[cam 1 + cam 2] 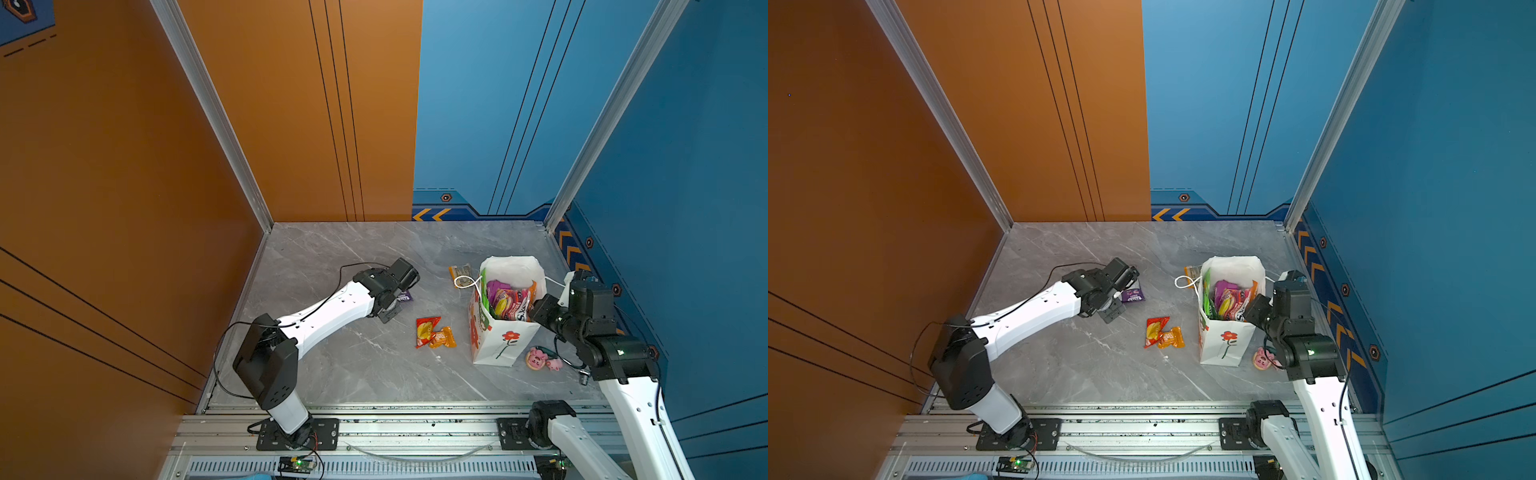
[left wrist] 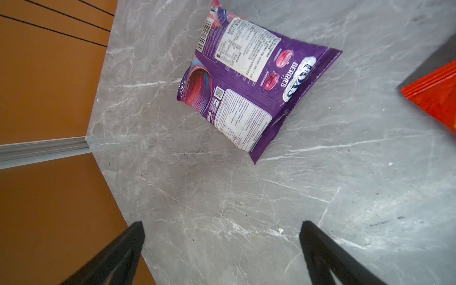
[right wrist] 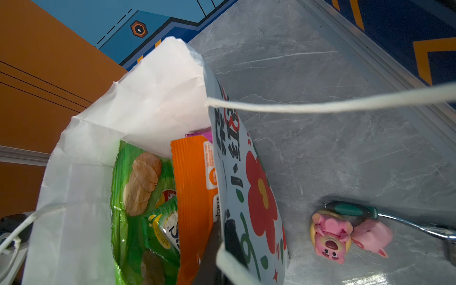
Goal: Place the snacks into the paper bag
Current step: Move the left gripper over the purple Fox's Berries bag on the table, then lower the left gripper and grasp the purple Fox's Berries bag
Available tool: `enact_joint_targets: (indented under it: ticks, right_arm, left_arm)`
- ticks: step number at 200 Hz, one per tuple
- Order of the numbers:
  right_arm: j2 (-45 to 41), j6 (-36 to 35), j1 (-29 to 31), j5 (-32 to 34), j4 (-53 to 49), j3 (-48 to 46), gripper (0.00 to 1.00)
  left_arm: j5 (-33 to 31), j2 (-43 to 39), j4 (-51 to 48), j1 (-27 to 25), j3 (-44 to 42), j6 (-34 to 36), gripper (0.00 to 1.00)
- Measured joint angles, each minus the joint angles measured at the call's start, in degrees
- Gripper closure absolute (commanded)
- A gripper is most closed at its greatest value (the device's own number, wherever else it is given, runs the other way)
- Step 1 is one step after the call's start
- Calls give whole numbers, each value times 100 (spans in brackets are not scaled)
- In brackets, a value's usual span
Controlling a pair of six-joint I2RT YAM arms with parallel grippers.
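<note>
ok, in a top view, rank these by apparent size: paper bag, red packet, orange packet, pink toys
1. paper bag
2. red packet
3. orange packet and pink toys look about alike, so not ranked.

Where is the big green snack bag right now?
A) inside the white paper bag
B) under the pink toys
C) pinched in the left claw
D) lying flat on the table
A: the green bag stands inside the paper bag, next to an orange packet, while the left gripper is open and holds nothing.
</note>
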Motion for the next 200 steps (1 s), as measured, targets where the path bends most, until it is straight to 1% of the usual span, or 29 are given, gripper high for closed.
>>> enact_joint_targets:
  ticks: [26,37,57,85,88,110,122,131,170,185,191,200]
  right_arm:
    - [-4,0,0,0,9,-20,94]
    - [-13,0,0,0,15,-26,94]
    - [-17,-2,0,0,22,-31,94]
    - [-17,-2,0,-2,57,-57,94]
    - [-20,0,0,0,61,-61,94]
    - [-33,-2,0,0,70,-79,94]
    - [-33,-2,0,-2,94,-87,94]
    - [-28,-2,0,-20,107,-87,94]
    - [-24,4,0,-109,170,-116,94]
    - [-15,11,0,-133,190,-116,94]
    - [-11,11,0,-136,199,-116,94]
    - [0,11,0,-138,205,-116,94]
  left_arm:
    - [365,367,81,2,28,402,3]
    - [450,597,90,-17,81,577,7]
    - [437,1154,101,-17,299,841,11]
    - [354,1810,111,-9,614,1093,13]
    - [339,1871,114,-9,647,1119,17]
    - [278,2118,120,-4,881,1228,18]
    - [267,2203,170,-4,992,1266,21]
    - [249,2249,208,-4,1067,1296,25]
    - [251,2573,319,61,1425,1338,31]
    - [238,2667,343,105,1464,1338,37]
    - [245,2677,350,127,1471,1331,41]
    - [254,2693,350,166,1473,1279,50]
